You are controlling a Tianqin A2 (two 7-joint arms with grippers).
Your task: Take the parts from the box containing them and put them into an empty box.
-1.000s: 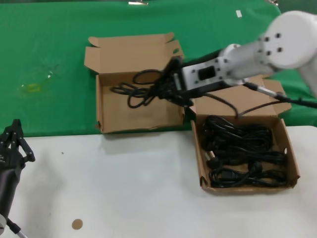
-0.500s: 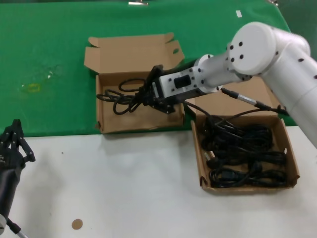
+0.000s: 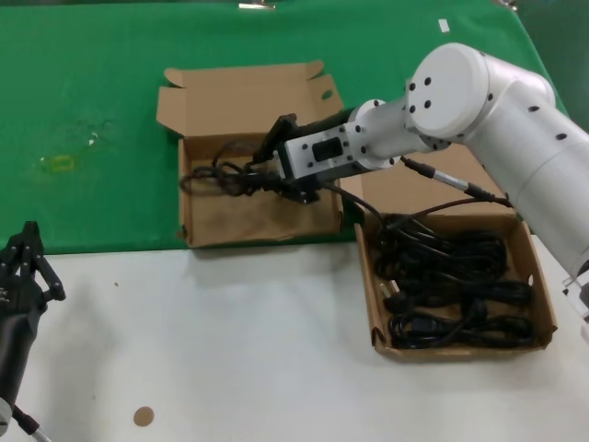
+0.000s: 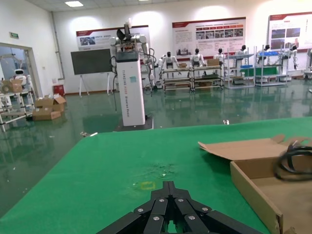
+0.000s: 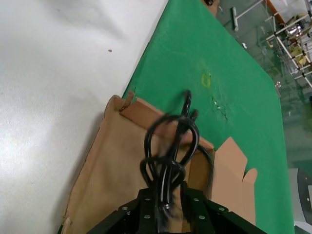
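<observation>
I count two cardboard boxes and two grippers on my screens. The right gripper (image 3: pixel 265 175) is reaching across over the left-hand box (image 3: pixel 198 230), the one with the oval hole in its lid flap, and its fingers are clamped tight on one looped black power cord (image 3: pixel 219 175). That cord hangs out ahead of the fingertips, its loops spread over the far left part of this box's opening and reaching its left wall; from the right wrist view the bundle (image 5: pixel 169 146) dangles straight out from between the fingers above the bare cardboard floor. I see nothing else in that box. The right-hand box (image 3: pixel 545 304), sitting just beside it on the white table (image 3: pixel 230 350), holds the remaining cords (image 3: pixel 451 285), a tangled heap filling most of it; I cannot count them singly. The left gripper (image 3: pixel 20 267) waits low at the near left edge of the table, well apart from both boxes, fingers drawn together on nothing. Both boxes straddle or sit by the green cloth (image 3: pixel 92 92)
</observation>
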